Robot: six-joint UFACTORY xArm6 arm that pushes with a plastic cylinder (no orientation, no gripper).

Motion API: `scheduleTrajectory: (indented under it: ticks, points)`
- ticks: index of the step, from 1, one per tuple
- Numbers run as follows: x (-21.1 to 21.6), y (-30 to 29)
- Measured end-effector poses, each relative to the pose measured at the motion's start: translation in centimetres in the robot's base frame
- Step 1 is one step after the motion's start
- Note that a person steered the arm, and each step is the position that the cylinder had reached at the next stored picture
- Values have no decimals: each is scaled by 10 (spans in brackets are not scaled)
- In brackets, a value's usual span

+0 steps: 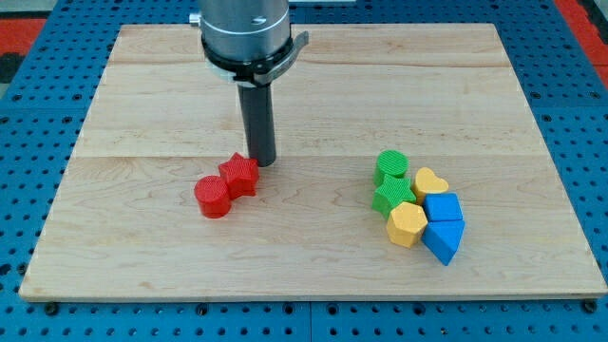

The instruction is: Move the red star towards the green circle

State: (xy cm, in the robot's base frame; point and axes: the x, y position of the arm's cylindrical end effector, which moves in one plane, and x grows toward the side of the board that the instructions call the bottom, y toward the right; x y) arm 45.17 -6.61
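Note:
The red star (239, 175) lies left of the board's middle, touching a red cylinder (214, 197) at its lower left. The green circle (390, 165) sits at the view's right, at the top of a cluster of blocks. My tip (262, 161) is down on the board just to the upper right of the red star, close to or touching its edge. The star and the green circle are far apart.
Below the green circle lie a green star (391, 196), a yellow heart (430, 181), a yellow hexagon (407, 224), a blue cube (443, 207) and a blue wedge (443, 239). The wooden board (142, 95) rests on a blue pegboard.

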Motion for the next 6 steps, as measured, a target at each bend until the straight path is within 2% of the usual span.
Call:
scheduleTrajectory:
  ticks: [1, 2, 3, 4, 5, 6]
  points:
    - [-3, -55]
    - [26, -79]
    - [44, -4]
    - [43, 69]
    - [19, 41]
    - [15, 69]
